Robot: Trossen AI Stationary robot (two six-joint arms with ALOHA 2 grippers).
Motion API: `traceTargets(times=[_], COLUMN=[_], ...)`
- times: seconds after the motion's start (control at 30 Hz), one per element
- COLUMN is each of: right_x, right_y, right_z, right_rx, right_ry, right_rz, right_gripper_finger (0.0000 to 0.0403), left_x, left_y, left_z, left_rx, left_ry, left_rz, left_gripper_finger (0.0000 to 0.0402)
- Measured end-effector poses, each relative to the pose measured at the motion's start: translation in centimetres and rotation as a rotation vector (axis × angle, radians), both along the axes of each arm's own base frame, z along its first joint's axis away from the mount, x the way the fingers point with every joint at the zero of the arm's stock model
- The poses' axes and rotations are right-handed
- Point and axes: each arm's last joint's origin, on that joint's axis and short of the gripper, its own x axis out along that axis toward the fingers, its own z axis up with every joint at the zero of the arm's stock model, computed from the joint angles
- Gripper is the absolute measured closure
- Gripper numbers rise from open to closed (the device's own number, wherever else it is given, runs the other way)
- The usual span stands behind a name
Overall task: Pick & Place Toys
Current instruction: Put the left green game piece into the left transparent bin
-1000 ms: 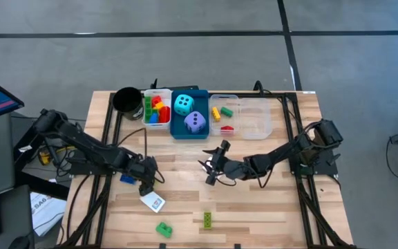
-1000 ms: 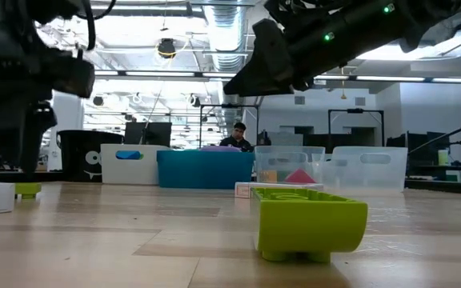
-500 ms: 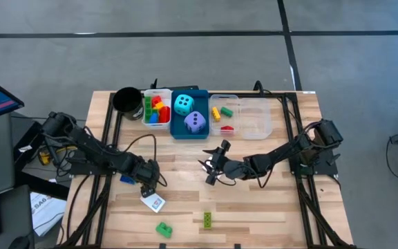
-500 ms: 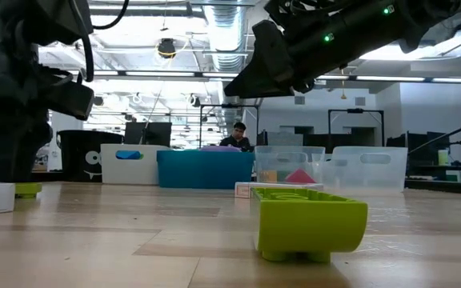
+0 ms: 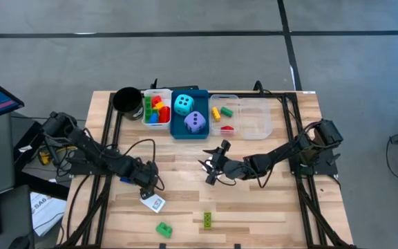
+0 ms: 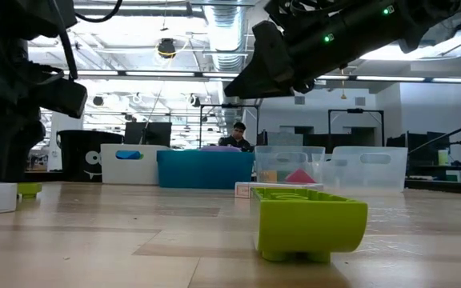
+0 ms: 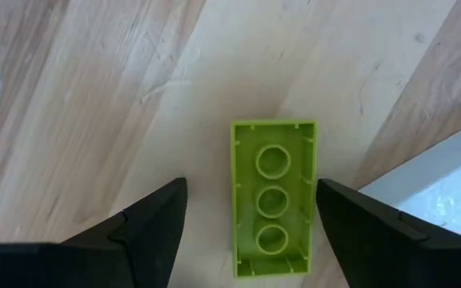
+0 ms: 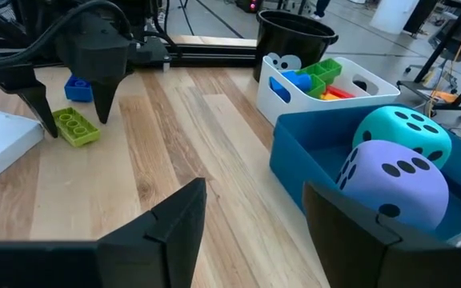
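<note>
I see a small lime-green brick (image 7: 272, 198) with three round tubes in its hollow underside lying upside down on the wooden desk (image 5: 268, 200), and it sits between the two open fingers of my left tool (image 7: 249, 214); the fingers do not touch it, there is a gap on each side. Just beside this brick is the white card (image 5: 153, 203), whose corner also appears in the left wrist view. A small blue brick (image 8: 78, 86) lies near, behind the left tool as the right wrist camera sees it. Toward the front edge of the desk I find a green brick (image 5: 163, 228) and a yellow-green brick (image 5: 206, 220), well apart from both tools. At the far side, the white tray (image 5: 148, 122) holds red, green, yellow and blue bricks, the blue tray (image 5: 177, 131) holds the cyan die (image 5: 183, 104) and the purple die (image 5: 195, 122), and the clear tray (image 5: 254, 124) holds some yellow, green and red pieces. The black round cup (image 5: 126, 99) stands next to the white tray. My right tool (image 5: 211, 168) hangs above the middle of the desk, fingers apart and nothing between them.
</note>
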Motion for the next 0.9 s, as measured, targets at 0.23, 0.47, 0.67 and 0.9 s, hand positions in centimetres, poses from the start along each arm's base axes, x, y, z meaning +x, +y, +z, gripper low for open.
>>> traceTargets(times=[0.23, 0.47, 0.67, 0.9], right_x=[0.0, 0.0, 0.0, 0.1], right_y=[-0.1, -0.1, -0.1, 0.4], right_z=[-0.1, -0.1, -0.1, 0.5], right_rx=[0.01, 0.011, 0.01, -0.091], right_ry=[0.008, 0.005, 0.004, -0.006], right_rz=[-0.007, -0.008, -0.008, 0.046], right_gripper_finger=[0.0198, 0.0198, 0.0198, 0.0198], left_x=[-0.1, -0.2, -0.2, -0.6], left_y=[0.0, 0.1, 0.0, 0.3], left_z=[-0.1, -0.1, 0.4, 2.8], left_rx=[-0.002, 0.006, -0.029, -0.104], left_ry=[0.006, 0.011, -0.015, -0.14], left_rz=[0.012, 0.02, 0.016, 0.013], left_gripper_finger=[0.0164, 0.027, 0.0278, 0.0278])
